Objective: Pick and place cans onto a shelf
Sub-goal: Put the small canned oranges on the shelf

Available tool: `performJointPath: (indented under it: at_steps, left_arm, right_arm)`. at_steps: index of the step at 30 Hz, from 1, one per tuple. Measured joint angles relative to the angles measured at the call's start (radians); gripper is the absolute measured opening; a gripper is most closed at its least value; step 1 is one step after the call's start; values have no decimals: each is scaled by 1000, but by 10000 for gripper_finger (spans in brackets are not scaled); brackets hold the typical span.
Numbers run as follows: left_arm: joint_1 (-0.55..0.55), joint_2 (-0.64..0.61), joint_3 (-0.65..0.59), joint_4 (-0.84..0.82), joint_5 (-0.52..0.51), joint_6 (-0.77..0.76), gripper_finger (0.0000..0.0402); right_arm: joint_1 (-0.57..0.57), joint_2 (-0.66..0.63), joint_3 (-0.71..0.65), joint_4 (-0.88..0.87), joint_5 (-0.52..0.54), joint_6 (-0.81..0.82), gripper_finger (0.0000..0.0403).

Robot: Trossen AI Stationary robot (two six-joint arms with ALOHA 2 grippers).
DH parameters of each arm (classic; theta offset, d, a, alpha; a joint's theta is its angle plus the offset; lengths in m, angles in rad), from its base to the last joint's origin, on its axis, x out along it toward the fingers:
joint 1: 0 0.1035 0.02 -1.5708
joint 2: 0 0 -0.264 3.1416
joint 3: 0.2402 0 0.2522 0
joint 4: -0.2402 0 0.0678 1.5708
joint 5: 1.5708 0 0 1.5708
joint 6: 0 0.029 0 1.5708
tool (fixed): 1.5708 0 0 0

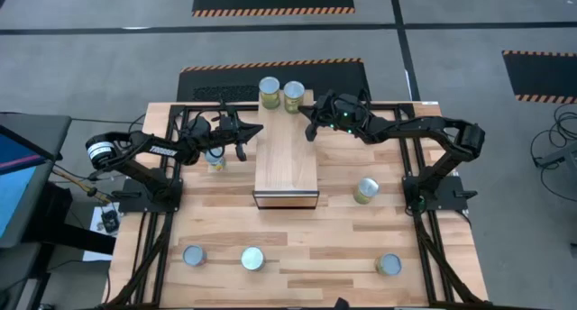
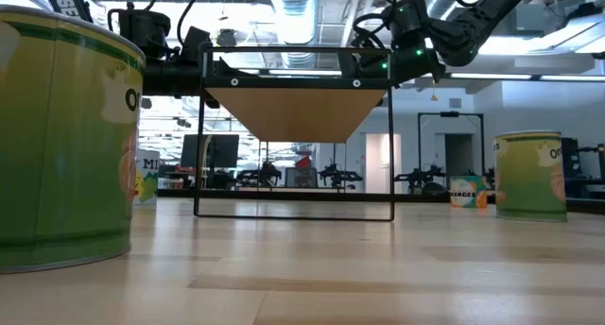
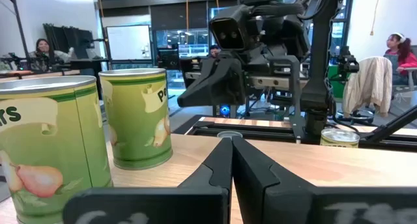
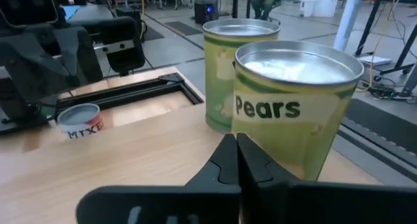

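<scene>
Pears can [image 4: 296, 110] sits right ahead of right gripper [image 4: 236, 160], upright on shelf [image 1: 287, 163]; both grippers closed, empty, left gripper [image 1: 236, 132] farther.

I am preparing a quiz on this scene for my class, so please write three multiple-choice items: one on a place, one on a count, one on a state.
1. The two cans that stand side by side are:
A. on the far end of the shelf
B. on the floor
C. at the near edge of the table

2. How many cans stand along the table's near edge?
A. one
B. three
C. six

3. The left tool and the right tool are:
A. both wide open
B. both shut, holding nothing
C. each shut on a can

Answers:
1 A: the right wrist view shows them on the raised wood, above the table.
2 B: the high view shows three lids there.
3 B: in each wrist view the fingers meet with nothing between them.
</scene>
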Motion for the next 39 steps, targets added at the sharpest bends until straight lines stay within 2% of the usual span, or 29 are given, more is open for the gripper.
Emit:
performJointPath:
  at_steps: [5,10,13,23,28,39]
  left_arm:
    - [0,0,0,0,0,0,0]
    - [0,0,0,-2,0,0,0]
    - [0,0,0,-4,0,9,0]
    - [0,0,0,-6,0,11,0]
    - [0,0,0,-6,0,11,0]
    - [-1,0,0,-8,1,10,0]
  right_arm:
    - [-1,-3,0,-27,-1,-6,2]
    - [78,-70,-7,-78,29,-132,2]
    - [136,-118,-60,-43,29,-199,1]
    - [228,-270,-308,162,36,-146,1]
    - [275,-365,-387,172,78,-152,1]
    - [303,-558,-564,214,77,-192,1]
